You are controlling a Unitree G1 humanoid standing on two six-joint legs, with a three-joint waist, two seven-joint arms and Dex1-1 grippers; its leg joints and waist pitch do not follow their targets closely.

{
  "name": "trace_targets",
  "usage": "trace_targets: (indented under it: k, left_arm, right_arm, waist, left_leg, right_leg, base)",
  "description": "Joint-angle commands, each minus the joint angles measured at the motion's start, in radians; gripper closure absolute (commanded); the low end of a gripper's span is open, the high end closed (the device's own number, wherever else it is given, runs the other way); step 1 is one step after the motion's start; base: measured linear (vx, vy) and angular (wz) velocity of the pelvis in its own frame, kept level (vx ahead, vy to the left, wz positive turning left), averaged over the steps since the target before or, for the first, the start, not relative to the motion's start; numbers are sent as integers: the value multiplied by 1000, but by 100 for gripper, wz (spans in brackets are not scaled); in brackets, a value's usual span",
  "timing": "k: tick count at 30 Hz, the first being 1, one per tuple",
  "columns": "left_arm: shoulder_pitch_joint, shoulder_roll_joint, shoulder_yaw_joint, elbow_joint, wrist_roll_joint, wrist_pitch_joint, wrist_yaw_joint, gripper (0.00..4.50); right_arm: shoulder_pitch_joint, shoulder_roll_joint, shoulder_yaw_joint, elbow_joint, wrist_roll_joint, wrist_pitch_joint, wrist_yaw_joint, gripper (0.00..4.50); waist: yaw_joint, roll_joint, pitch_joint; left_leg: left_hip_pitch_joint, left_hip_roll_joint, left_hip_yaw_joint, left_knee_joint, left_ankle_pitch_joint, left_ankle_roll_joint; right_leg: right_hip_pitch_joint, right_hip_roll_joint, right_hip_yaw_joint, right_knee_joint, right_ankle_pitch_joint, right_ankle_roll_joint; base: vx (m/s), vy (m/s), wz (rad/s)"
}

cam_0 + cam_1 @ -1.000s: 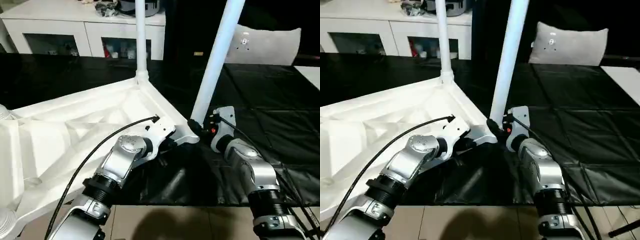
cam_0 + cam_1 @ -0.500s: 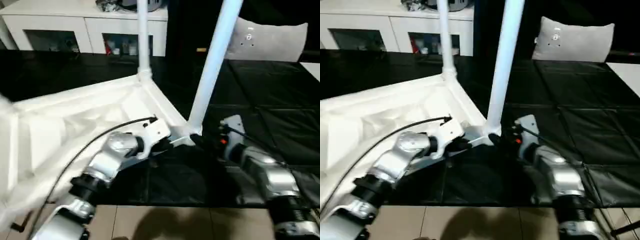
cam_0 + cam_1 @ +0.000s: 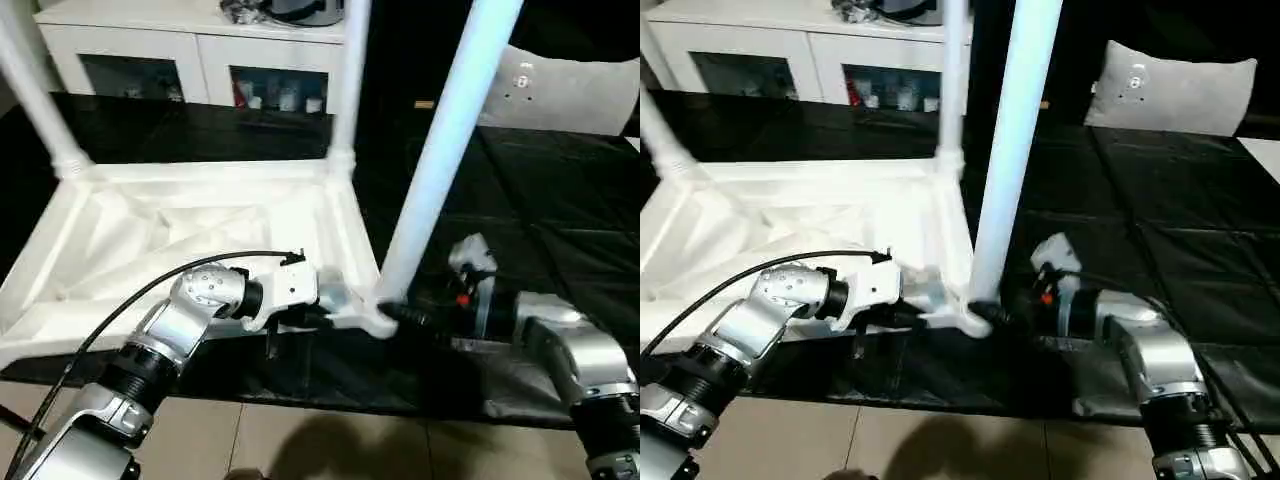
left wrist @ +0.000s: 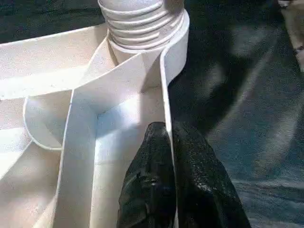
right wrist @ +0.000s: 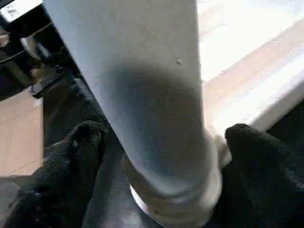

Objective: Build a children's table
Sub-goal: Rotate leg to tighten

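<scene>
The children's table lies upside down on the black mat, its ribbed white underside (image 3: 200, 220) facing up. Three white legs stand in corner sockets: one far left (image 3: 35, 90), one at the back (image 3: 347, 80) and a near one (image 3: 445, 150). My left gripper (image 3: 332, 299) is shut on the thin rim wall (image 4: 165, 80) just beside the near corner socket (image 4: 142, 23). My right gripper (image 3: 400, 315) is open at the foot of the near leg (image 5: 142, 71), with one black finger (image 5: 71, 156) on each side of it and a little apart from it.
A white cabinet (image 3: 190, 60) with glass doors stands behind the mat. A pale grey cushion (image 3: 560, 90) lies at the back right. The black mat (image 3: 560, 220) stretches to the right of the table, and tan floor (image 3: 300, 440) runs along its near edge.
My right gripper's fingers have spread away from the near leg's base, and that forearm now lies more sideways. The table has turned on the mat, bringing the far left leg into sight. The left grip is unchanged.
</scene>
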Motion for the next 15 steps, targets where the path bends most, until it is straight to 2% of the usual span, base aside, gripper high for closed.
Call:
trace_targets:
  k: [1,6,10,12,15]
  left_arm:
    - [5,3,-65,-20,10,-8,-58,450]
    - [8,4,-69,-27,4,-13,-84,450]
    - [8,3,-66,-23,6,-13,-87,450]
    - [7,4,-66,-22,5,-12,-88,450]
    - [8,7,-66,-18,2,-10,-90,450]
  right_arm:
    - [4,-16,8,-14,14,15,28,48]
    - [5,-8,15,-5,17,14,44,77]
    - [8,-8,20,-7,17,15,49,111]
    - [10,-8,21,-9,18,17,51,130]
    - [19,-8,24,-14,16,20,54,148]
  waist:
    - [-1,-9,-57]
    - [10,-9,-56]
    - [10,-10,-56]
    - [10,-7,-57]
    - [11,-10,-58]
  left_leg:
    - [12,64,-15,-57,-143,55]
    - [13,64,-15,-58,-154,47]
    - [13,64,-17,-59,-169,37]
    - [13,63,-17,-58,-165,36]
    - [12,62,-16,-56,-147,43]
  right_leg:
    - [46,-98,53,-64,-137,-193]
    - [43,-99,54,-68,-178,-182]
    - [43,-99,54,-70,-202,-172]
    - [43,-98,54,-68,-192,-171]
    - [45,-98,54,-65,-157,-178]
  base:
    - [0,0,0]
    - [0,0,0]
    - [0,0,0]
    - [0,0,0]
    - [0,0,0]
